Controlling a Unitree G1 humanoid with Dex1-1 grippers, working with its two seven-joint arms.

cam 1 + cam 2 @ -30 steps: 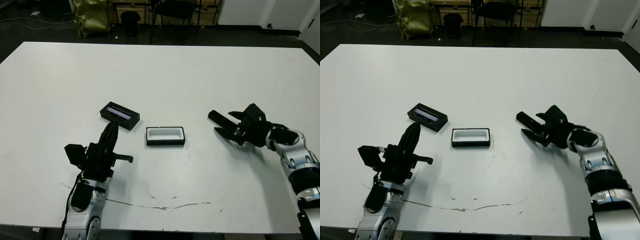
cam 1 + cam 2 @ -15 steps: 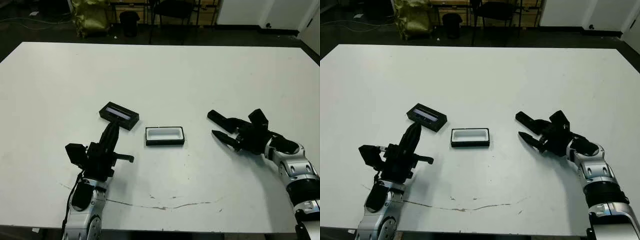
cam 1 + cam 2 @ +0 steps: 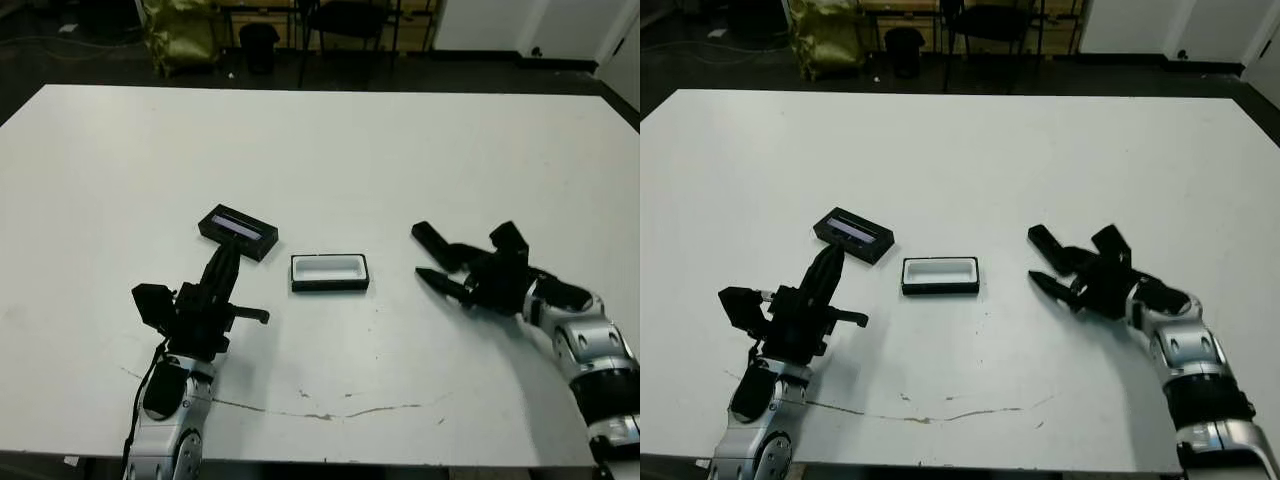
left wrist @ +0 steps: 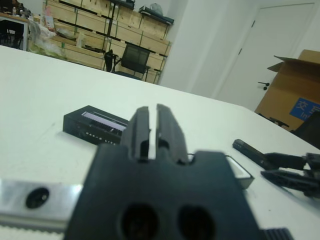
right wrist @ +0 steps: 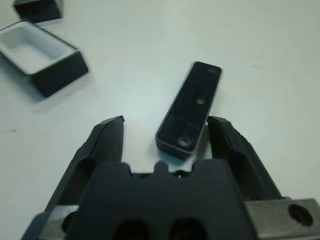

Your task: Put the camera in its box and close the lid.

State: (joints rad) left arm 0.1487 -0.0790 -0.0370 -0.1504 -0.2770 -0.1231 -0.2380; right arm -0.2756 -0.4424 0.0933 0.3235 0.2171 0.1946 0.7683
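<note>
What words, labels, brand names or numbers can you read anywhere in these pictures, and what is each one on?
Cardboard box, blue label: white "交", part of a second character, and "In" below; the rest runs off the picture.
Lid: faint pale marks on its side below the silvery strip, too blurred to read.
Camera, box, table and both grippers: no readable text.

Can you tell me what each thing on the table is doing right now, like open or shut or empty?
box: open, empty, white lining showing.
lid: off the box, lying on the table beside it.
camera: lying flat on the table, not gripped.
right gripper: fingers open around the camera's near end.
left gripper: fingers shut, holding nothing.
</note>
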